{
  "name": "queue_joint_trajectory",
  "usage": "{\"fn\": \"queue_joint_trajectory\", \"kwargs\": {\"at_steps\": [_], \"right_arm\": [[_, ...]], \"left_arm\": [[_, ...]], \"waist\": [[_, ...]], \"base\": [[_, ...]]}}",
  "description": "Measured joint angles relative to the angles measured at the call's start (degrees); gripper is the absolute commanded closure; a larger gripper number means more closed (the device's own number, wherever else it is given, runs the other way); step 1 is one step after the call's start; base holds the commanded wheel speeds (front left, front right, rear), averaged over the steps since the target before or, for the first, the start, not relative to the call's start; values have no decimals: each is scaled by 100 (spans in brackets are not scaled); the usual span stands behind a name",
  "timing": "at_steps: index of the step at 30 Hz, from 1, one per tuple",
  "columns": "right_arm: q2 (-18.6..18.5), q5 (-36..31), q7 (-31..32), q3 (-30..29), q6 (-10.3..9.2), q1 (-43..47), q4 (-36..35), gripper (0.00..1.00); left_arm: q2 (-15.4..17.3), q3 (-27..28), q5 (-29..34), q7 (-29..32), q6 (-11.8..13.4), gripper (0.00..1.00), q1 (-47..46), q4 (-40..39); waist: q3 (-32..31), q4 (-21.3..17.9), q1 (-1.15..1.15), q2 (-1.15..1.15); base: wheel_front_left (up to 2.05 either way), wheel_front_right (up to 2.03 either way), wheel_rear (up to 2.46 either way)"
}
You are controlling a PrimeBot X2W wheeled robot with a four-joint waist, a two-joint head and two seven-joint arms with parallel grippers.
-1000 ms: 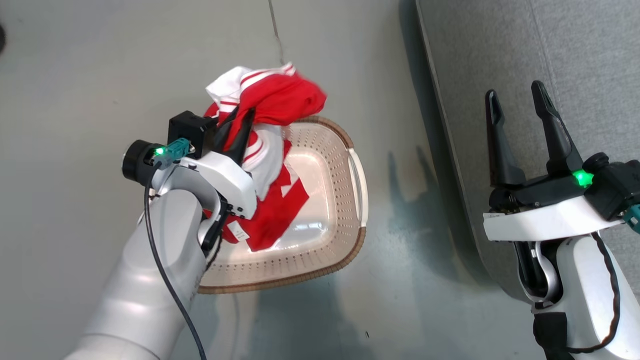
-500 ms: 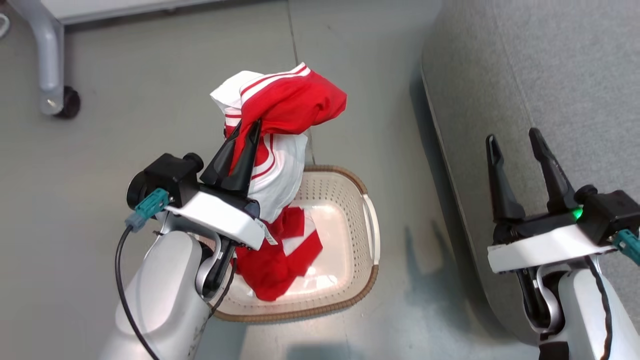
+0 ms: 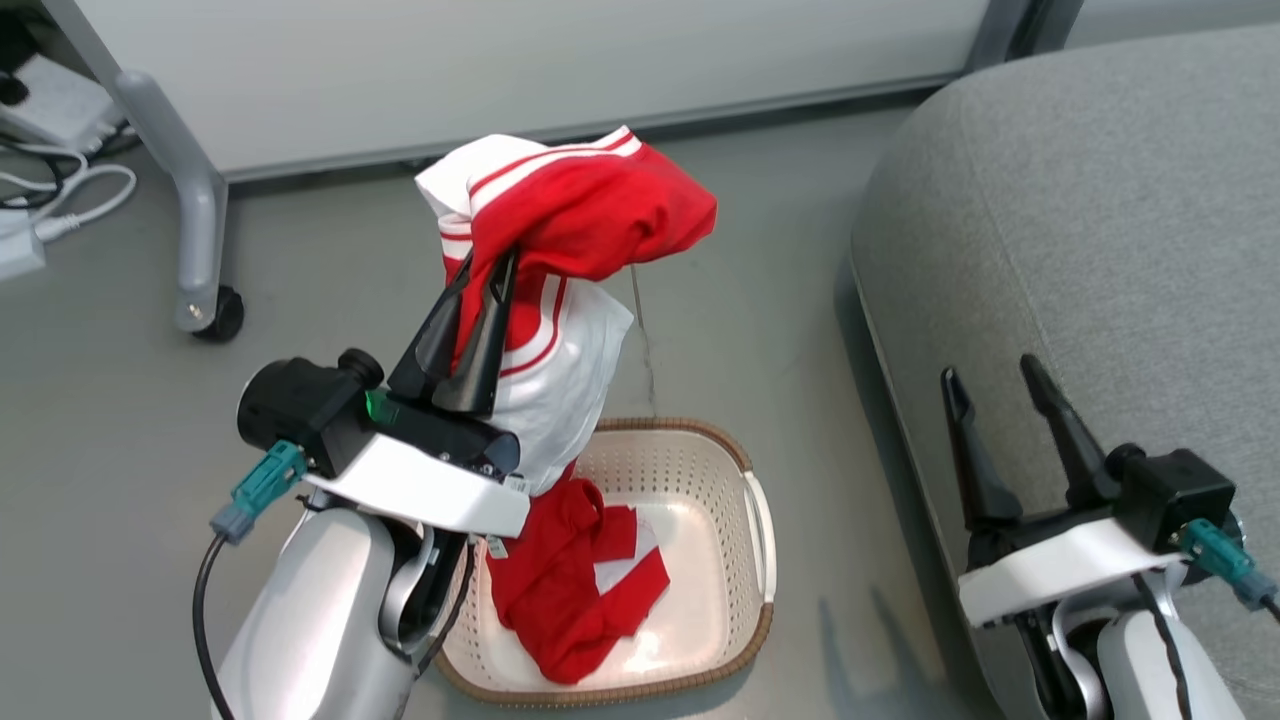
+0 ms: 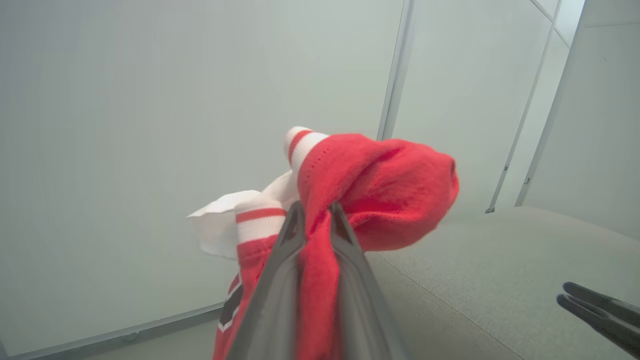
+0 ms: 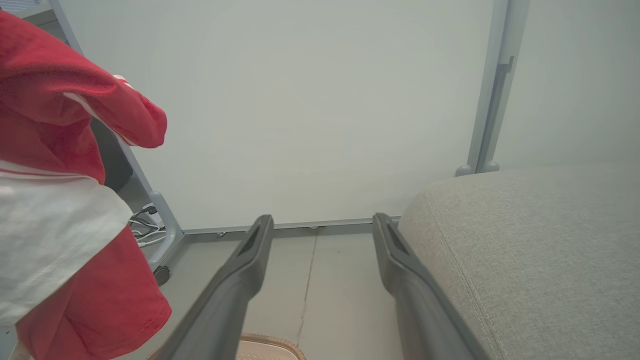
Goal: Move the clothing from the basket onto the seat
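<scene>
Head view | left claw (image 3: 490,265) pinching clothing (image 3: 580,205) — lower end hanging into basket (image 3: 690,428) | right claw (image 3: 988,370) spread, near seat (image 3: 1080,220)

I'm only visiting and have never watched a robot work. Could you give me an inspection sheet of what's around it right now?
Surface: smooth grey floor with one seam line.
Job's things: red-and-white clothing held up, its lower end hanging into the cream basket; grey seat to the right, no clothing on its visible part.
Clutter: white power strips and tangled cables on the floor at far left.
Grippers: left gripper shut on the clothing; right gripper open, holding nothing, near the seat's edge.
Cables: white cables on the floor at far left; black cable along the left arm.
Surroundings: pale wall panel; grey wheeled leg.
</scene>
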Motion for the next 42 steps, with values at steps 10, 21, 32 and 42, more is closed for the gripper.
{"fn": "queue_joint_trajectory", "kwargs": {"at_steps": [10, 21, 32, 42], "right_arm": [[2, 116, 147, 182, 0, 389, 47, 0], [2, 152, 282, 146, 0, 753, -91, 0], [1, 192, 347, 180, 0, 825, -151, 0], [1, 200, 347, 235, 0, 832, -162, 0]], "left_arm": [[83, -103, -38, 118, 125, 100, 637, -449], [103, -141, -110, 159, 274, 100, 1095, -662], [132, -198, -165, 204, 326, 100, 1195, -662], [145, -220, -193, 227, 374, 100, 1195, -627]], "waist": [[-615, -46, 0, 0], [-983, 1, 0, 0], [-1080, 3, 0, 0], [-1120, 6, 0, 0]], "base": [[0, 0, 0], [0, 0, 0], [0, 0, 0], [0, 0, 0]]}}
